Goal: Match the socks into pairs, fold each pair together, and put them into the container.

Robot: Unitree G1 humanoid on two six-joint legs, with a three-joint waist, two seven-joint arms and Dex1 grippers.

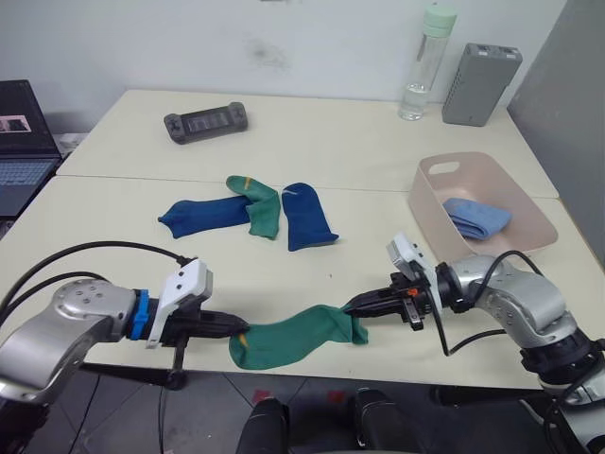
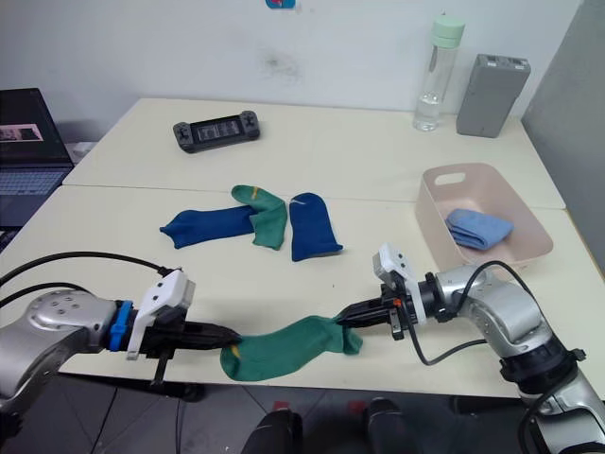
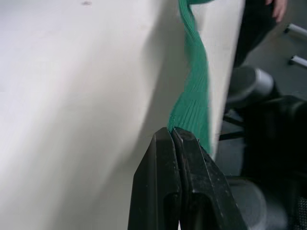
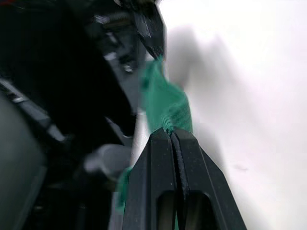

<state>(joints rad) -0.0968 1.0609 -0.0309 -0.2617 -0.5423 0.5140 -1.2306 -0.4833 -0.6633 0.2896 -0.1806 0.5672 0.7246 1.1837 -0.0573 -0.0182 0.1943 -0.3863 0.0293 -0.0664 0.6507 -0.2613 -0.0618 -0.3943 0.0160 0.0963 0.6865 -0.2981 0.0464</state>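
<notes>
Both jaws clamped on soft green sock (image 1: 298, 338) – left gripper (image 1: 236, 327), right gripper (image 1: 354, 305).

We note one green sock (image 1: 295, 338) stretched along the table's front edge. Another green sock (image 1: 262, 205) lies mid-table between two dark blue socks (image 1: 202, 216) (image 1: 306, 216). The pink container (image 1: 444, 208), near the right edge, holds folded light blue socks (image 1: 477, 217).

Both eye views are looking forward and down over the worktop (image 1: 378, 142); each wrist view is sitting close, seemingly sharing the green sock (image 1: 298, 338).
</notes>
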